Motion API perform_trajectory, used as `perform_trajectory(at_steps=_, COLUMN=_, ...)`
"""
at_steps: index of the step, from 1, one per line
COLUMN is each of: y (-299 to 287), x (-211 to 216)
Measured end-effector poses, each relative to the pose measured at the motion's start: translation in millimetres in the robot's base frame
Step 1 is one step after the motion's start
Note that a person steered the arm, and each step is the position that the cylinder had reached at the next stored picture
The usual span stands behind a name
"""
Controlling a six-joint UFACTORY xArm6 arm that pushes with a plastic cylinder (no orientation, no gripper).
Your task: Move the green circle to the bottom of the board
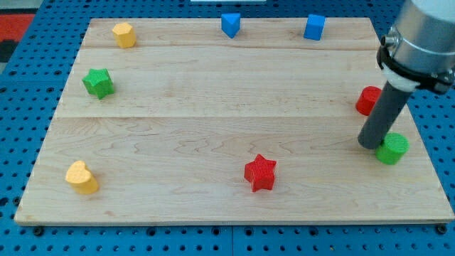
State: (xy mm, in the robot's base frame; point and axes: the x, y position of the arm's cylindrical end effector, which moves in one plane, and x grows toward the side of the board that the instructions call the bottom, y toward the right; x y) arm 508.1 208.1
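The green circle (393, 149) sits near the board's right edge, a little below mid-height. My dark rod comes down from the view's top right, and my tip (370, 144) rests on the board right against the green circle's left side, partly covering it. A red block (367, 100), its shape partly hidden by the rod, lies just above the tip.
The wooden board (213, 135) also holds a red star (260, 173) at bottom centre, a yellow heart (82, 178) at bottom left, a green star (98, 82) at left, a yellow block (124, 34) at top left, and two blue blocks (230, 24) (314, 27) at top.
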Motion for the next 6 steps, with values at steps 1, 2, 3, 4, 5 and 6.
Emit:
perform_trajectory(at_steps=1, y=23.7, x=-43.0)
perform_trajectory(at_steps=2, y=56.3, x=-2.8)
perform_trajectory(at_steps=3, y=30.5, x=32.7)
perform_trajectory(at_steps=4, y=37.1, x=33.2)
perform_trajectory(at_steps=5, y=87.7, x=-1.3)
perform_trajectory(at_steps=6, y=81.0, x=-36.5)
